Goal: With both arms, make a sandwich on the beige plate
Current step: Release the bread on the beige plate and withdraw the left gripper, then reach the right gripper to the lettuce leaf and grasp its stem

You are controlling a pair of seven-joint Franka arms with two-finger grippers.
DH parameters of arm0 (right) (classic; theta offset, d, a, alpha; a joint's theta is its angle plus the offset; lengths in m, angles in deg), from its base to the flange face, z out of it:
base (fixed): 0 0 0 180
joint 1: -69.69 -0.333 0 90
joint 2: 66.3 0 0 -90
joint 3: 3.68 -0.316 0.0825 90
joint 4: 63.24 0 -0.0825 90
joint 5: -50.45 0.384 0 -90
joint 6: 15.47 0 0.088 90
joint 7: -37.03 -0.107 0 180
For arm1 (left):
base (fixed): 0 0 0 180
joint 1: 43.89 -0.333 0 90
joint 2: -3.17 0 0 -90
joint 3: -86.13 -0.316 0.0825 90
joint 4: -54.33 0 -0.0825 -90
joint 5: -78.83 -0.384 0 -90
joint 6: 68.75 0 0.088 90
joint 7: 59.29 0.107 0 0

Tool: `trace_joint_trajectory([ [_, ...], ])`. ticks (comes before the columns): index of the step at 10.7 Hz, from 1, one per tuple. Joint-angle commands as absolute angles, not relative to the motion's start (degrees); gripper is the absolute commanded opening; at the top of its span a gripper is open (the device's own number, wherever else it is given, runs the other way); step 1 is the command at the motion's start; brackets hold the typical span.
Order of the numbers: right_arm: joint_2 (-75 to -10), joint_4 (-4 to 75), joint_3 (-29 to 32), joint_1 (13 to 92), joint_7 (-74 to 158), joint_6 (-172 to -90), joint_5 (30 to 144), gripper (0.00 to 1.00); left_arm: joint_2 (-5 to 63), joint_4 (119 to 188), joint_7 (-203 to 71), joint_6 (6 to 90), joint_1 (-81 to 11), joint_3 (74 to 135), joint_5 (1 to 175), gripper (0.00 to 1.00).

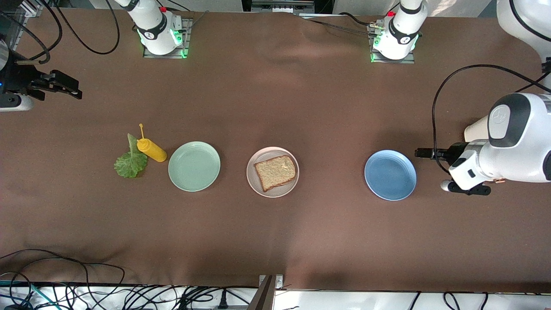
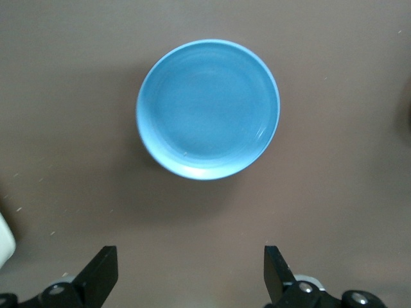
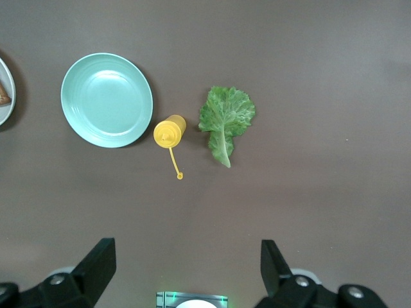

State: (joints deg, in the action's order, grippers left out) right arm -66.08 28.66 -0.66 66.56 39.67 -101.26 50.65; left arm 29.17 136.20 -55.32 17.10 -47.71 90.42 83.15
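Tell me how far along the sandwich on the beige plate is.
Done: one brown bread slice lies on the round beige plate. In hand: nothing; left gripper and right gripper hang open. Left: the ruffled green lettuce leaf lies on the table; no second slice shows.

Beige plate (image 3: 5,91): only a sliver shows at the right wrist view's edge, with one bread slice (image 3: 4,95) corner.

Lettuce leaf (image 1: 130,161): stalk end partly covered by the yellow mustard bottle (image 1: 151,150) in the front view.

Left gripper (image 2: 191,273), right gripper (image 3: 187,267): only fingertips visible in their wrist views.
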Motion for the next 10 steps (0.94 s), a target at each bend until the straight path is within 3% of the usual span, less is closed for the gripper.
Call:
trace_joint_trajectory([
  [1,-65.95,27.72,-0.43,66.35,39.57,-100.28,51.07,1.0,24.1,137.47,-55.86,11.08,-50.29,90.88,78.32,1.0],
  [5,-65.95,27.9,-0.52,66.26,39.57,-100.28,50.89,1.0,18.3,138.18,-56.03,8.24,-50.74,91.23,77.77,1.0],
  [10,-65.51,28.16,-0.34,64.86,40.45,-100.45,49.05,1.0,8.37,146.42,-57.7,10.52,-50.39,92.28,77.69,1.0],
])
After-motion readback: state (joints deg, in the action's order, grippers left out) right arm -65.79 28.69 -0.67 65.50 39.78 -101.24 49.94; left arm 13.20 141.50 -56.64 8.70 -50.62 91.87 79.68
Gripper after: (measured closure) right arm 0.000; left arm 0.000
